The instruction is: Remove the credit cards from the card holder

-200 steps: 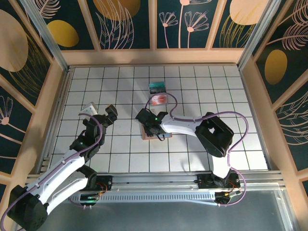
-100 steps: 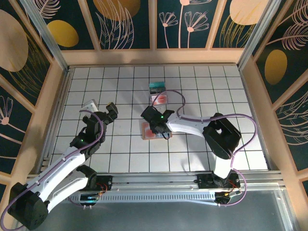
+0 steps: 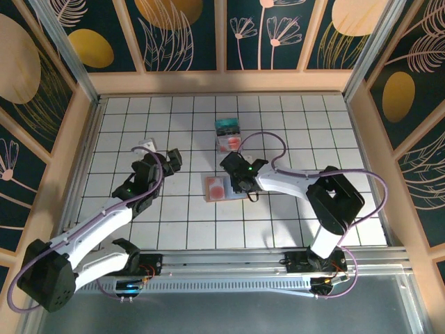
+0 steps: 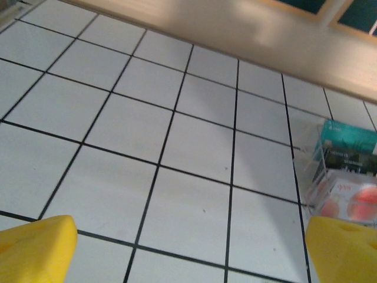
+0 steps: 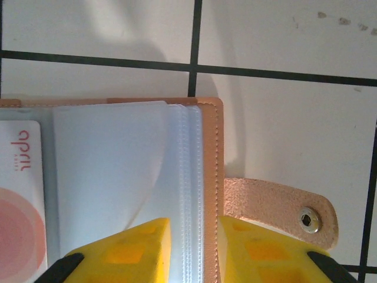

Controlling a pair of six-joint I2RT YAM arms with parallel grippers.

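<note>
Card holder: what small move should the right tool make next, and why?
Probably close the right tool firmly on the strap-side edge of the card holder to pin it. Its fingers straddle the leather edge and clear sleeves, a card with a red circle sits in a sleeve, and the open left tool is free to pull it out.

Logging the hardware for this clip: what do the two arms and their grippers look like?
The left arm and right arm have white links and black joints, each trailed by a looping purple cable. A green light glows near the right wrist. The left gripper and right gripper have blocky bright yellow fingers.
</note>
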